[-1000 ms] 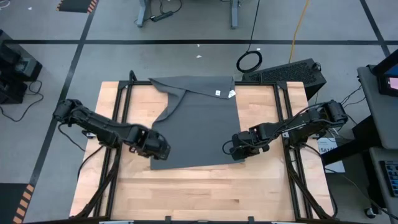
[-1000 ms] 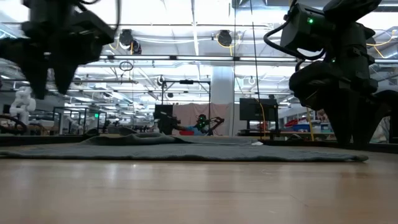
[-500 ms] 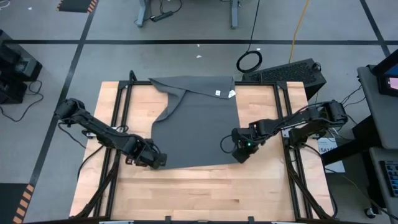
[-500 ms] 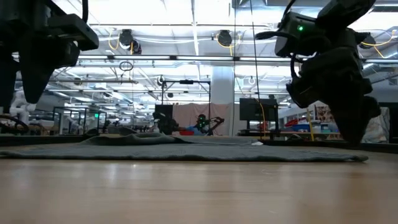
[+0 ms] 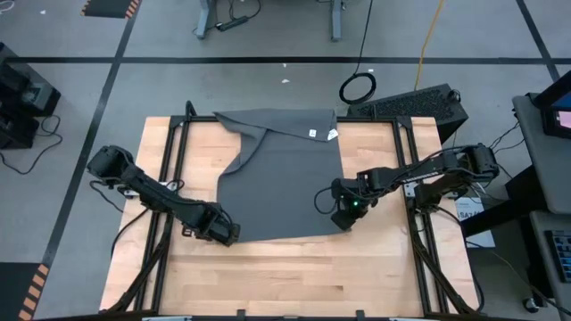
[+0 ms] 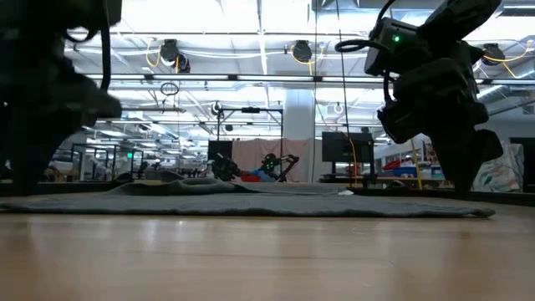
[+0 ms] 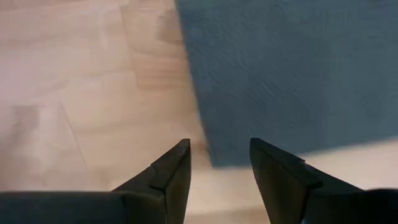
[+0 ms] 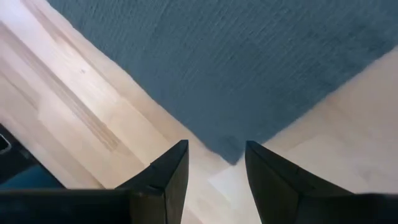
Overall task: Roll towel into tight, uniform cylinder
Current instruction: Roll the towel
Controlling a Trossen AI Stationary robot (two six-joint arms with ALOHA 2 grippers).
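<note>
While the plain dark grey cloth towel point(image 5: 284, 178) lies spread flat on the light wooden bench point(image 5: 268, 276), reaching its far edge, the left arm has dropped towards its near-left corner over the past second. The left gripper point(image 7: 219, 167) has slid outward to the near-left corner, fingers narrowing but parted; the right gripper point(image 8: 216, 163) straddles the near-right corner, fingers apart. Neither seems to pinch cloth yet, so rolling has probably not begun.
</note>
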